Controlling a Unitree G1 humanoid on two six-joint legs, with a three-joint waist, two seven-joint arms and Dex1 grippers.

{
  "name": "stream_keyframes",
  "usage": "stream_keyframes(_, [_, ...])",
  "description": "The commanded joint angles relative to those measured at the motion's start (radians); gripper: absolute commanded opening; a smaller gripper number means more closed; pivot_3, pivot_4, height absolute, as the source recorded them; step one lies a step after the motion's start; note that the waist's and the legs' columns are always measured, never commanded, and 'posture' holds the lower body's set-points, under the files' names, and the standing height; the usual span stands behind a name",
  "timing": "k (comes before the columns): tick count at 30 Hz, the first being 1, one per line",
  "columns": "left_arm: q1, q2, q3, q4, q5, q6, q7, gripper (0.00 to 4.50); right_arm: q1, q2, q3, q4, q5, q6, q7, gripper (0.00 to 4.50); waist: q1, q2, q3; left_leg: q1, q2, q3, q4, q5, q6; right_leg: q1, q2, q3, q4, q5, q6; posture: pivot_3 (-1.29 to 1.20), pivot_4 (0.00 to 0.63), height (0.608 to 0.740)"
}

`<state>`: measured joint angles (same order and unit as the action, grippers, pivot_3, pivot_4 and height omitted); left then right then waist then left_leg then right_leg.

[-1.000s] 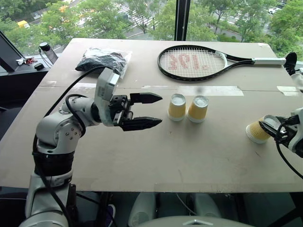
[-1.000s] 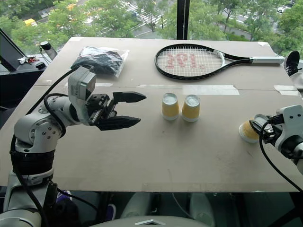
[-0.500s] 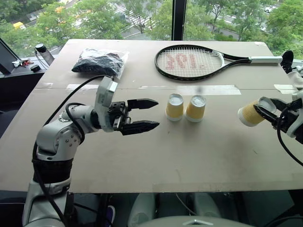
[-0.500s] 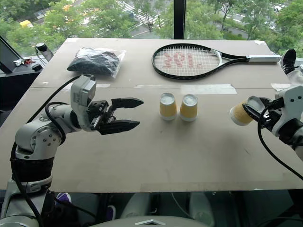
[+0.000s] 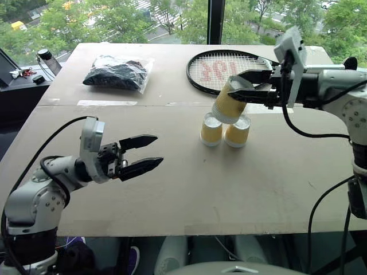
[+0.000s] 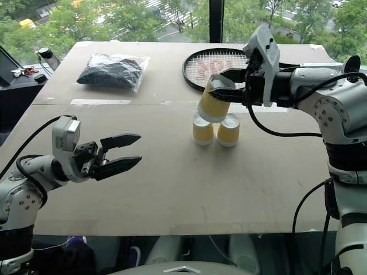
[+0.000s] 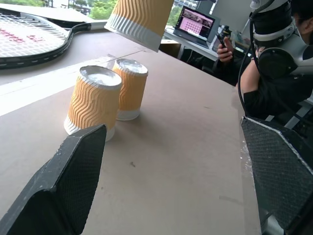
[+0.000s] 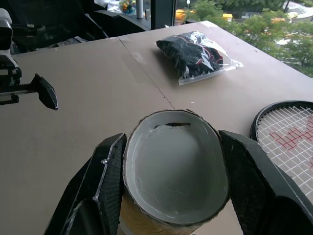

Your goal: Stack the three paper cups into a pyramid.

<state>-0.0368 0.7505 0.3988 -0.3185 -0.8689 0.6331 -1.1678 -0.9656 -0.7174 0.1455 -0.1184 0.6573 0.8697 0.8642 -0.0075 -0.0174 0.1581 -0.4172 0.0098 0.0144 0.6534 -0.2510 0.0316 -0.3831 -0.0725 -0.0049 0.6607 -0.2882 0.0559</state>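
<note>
Left eye view: my right hand [image 5: 243, 90], upper right of centre, is clamped on the third cup [image 5: 229, 103], tilted above the two base cups [image 5: 224, 130], which stand inverted and touching mid-frame, I judge for capping. My left hand [image 5: 141, 154], lower left, is wide open, holding nothing.

Left wrist view: ribbed yellow-orange sides, white rims.

Right wrist view: the held cup's white base faces me.
</note>
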Motion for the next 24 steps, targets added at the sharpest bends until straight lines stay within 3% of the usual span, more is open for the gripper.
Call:
stream_keyframes(1, [0.039,-0.005,0.063,-0.081,-0.037,-0.026,0.029,4.5,-0.032,0.003,0.026,0.058,-0.071,-0.066,0.07,2.42,0.002,0.0,0.0,0.0,0.0,0.0,0.0,0.0,0.0,0.0,0.0,0.0,0.0,0.0,0.0,0.0,0.15,0.74])
stream_keyframes(17, [0.104,-0.001,0.102,-0.143,-0.082,-0.042,0.092,4.5,-0.065,0.066,0.082,0.176,-0.247,-0.149,0.197,2.42,-0.006,0.0,0.0,0.002,0.001,0.002,0.0,0.0,0.0,0.0,0.0,-0.001,0.001,0.0,0.0,0.0,0.15,0.74])
stream_keyframes(22, [0.1,0.004,0.101,-0.134,-0.083,-0.047,0.092,4.5,-0.043,0.059,0.099,0.152,-0.302,-0.184,0.211,4.36,-0.007,0.0,0.0,0.002,0.001,0.001,0.0,0.0,0.0,0.0,0.0,-0.001,0.002,0.0,0.0,0.0,0.15,0.74])
stream_keyframes(24, [0.096,0.005,0.099,-0.132,-0.084,-0.047,0.092,4.5,-0.038,0.051,0.087,0.136,-0.308,-0.192,0.218,4.48,-0.007,0.0,0.0,0.002,0.001,0.001,0.0,0.0,0.0,0.0,0.0,-0.001,0.002,0.0,0.0,0.0,0.15,0.74])
